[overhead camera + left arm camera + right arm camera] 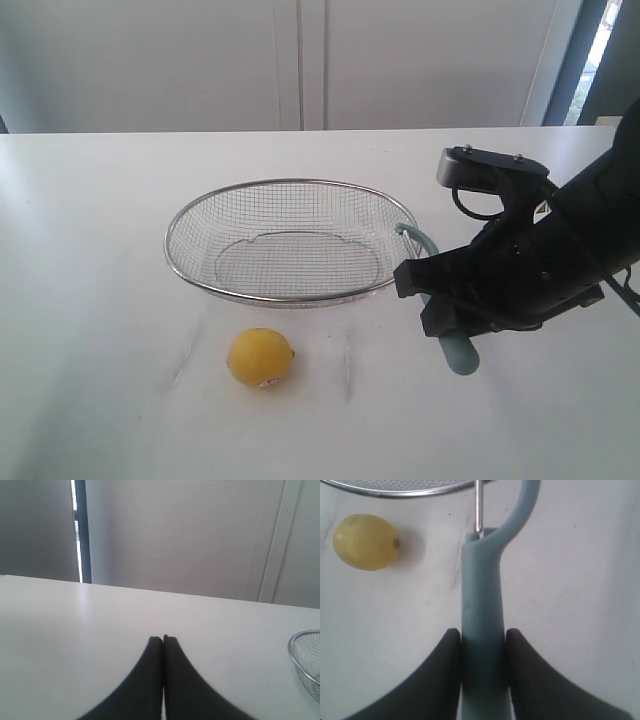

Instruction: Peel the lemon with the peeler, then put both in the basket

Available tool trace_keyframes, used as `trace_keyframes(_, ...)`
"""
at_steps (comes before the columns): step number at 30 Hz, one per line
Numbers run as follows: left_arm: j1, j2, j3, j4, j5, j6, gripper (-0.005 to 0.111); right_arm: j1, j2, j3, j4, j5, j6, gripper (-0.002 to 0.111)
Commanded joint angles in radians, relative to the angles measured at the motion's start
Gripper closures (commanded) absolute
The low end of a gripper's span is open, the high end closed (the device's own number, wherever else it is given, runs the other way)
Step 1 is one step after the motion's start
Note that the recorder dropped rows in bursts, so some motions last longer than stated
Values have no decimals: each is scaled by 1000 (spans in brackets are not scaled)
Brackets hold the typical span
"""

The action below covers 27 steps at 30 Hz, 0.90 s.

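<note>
The yellow lemon [260, 357] with its small sticker lies on the white table in front of the wire-mesh basket [200, 285]. My right gripper [440, 300] is just right of the basket, shut on the teal handle of the peeler [461, 355]. The peeler's looped head points toward the basket rim. In the right wrist view both fingers of the right gripper [482, 635] press the sides of the peeler [481, 595], with the lemon [366, 541] and the basket rim [395, 491] beyond. My left gripper [163, 639] is shut on nothing, over bare table; the exterior view does not show it.
The white table [100, 400] runs wide to the left and front. A pale wall with panel seams stands behind it. In the left wrist view a sliver of the basket [300, 640] shows at one edge.
</note>
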Motion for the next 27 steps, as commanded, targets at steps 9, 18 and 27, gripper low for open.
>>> trace_keyframes(9,2,40,-265,21,438,15,107,-6,-10,4,9,-19,-14,108)
trace_keyframes(18,2,206,-475,-86,702,33,107,-6,-10,4,9,-19,-14,108)
trace_keyframes(27,2,429,-646,-103,966,184,107,-6,-10,4,9,-19,-14,108)
